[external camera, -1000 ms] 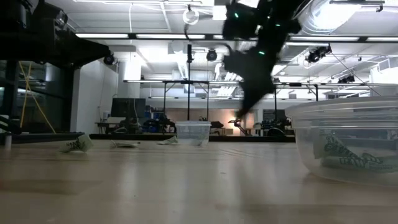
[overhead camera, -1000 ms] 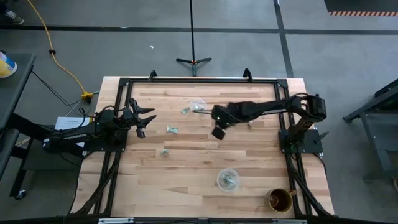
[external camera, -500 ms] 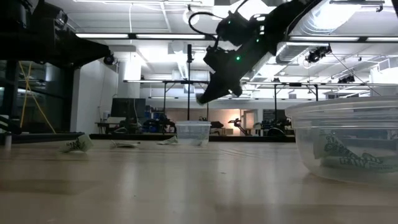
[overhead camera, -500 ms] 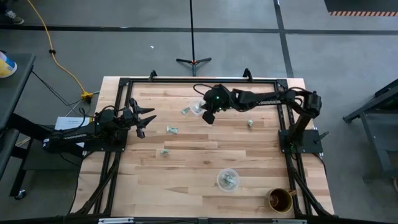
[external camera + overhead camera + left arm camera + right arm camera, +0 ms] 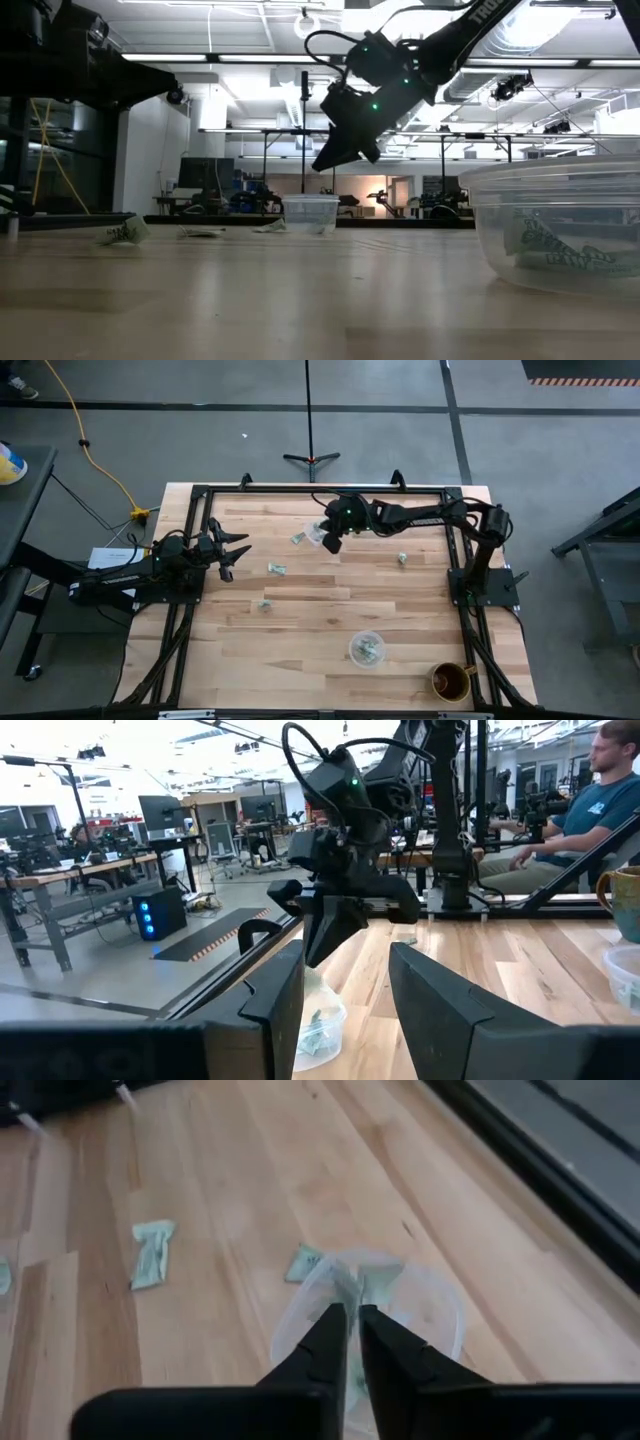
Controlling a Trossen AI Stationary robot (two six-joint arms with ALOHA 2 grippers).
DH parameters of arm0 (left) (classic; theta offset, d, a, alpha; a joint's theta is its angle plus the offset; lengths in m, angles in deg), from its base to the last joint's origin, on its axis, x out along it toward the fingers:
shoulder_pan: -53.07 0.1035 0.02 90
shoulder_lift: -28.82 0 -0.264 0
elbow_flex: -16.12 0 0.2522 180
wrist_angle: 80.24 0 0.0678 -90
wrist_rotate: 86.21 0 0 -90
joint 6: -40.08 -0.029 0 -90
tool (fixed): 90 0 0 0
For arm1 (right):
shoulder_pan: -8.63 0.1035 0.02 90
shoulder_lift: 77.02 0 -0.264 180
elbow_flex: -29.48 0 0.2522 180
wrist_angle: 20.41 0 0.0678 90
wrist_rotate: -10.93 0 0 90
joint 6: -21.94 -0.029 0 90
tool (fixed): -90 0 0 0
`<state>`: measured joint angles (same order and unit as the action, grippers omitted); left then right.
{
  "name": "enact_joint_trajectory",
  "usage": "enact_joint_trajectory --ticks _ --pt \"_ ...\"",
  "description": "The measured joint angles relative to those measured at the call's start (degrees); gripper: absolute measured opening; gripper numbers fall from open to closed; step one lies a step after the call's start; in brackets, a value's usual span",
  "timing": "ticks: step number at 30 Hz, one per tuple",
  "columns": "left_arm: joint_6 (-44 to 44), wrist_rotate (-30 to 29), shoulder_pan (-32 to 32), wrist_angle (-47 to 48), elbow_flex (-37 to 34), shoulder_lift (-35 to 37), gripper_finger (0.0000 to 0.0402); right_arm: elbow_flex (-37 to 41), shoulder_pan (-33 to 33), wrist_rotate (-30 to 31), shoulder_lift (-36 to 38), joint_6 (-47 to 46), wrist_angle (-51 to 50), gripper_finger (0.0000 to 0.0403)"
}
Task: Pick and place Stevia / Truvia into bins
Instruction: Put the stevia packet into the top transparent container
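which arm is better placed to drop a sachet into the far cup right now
Right. The right tool hangs directly over the far clear cup, fingers nearly closed above its rim. The left tool waits at the table's left edge.

In the high view, the right gripper (image 5: 329, 543) covers part of the far clear cup (image 5: 315, 532), so that cup's contents cannot be seen there. The right wrist view shows that cup's (image 5: 372, 1316) near rim hidden behind the nearly closed dark fingers (image 5: 322, 1342); whether a sachet sits between them is unclear. In the low view, the near clear cup (image 5: 552, 226) is cut off by the picture's edge.
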<state>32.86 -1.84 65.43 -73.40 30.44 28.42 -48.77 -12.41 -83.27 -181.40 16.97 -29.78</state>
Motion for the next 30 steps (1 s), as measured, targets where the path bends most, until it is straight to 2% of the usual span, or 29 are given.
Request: enact_joint_trajectory --ticks 6,10,16,20,23,27,30 --pt "0.0 0.0 0.0 0.0 0.0 0.0 0.0182 0.0 0.0 3.4 0.0 0.1 0.2 0.0082" --pt "0.0 0.0 0.0 0.3 0.0 0.0 0.0182 0.0 0.0 1.9 2.1 -0.1 -5.1 0.0119" --pt "0.0 0.0 0.0 0.5 0.0 0.0 0.0182 -0.1 0.1 2.3 7.7 -3.3 -28.4 0.0161" --pt "0.0 0.0 0.0 0.5 0.0 0.0 0.0182 -0.1 0.0 2.5 10.0 -13.8 -47.6 0.0185" --pt "0.0 0.0 0.0 0.5 0.0 0.0 0.0182 0.4 0.1 5.8 10.0 -23.8 -61.3 0.0198" --pt "0.0 0.0 0.0 0.5 0.0 0.0 0.0182 3.4 0.5 8.4 10.0 -32.5 -69.7 0.0207" --pt "0.0 0.0 0.0 0.5 0.0 0.0 0.0182 6.5 0.4 7.6 10.0 -33.6 -68.1 0.0209"
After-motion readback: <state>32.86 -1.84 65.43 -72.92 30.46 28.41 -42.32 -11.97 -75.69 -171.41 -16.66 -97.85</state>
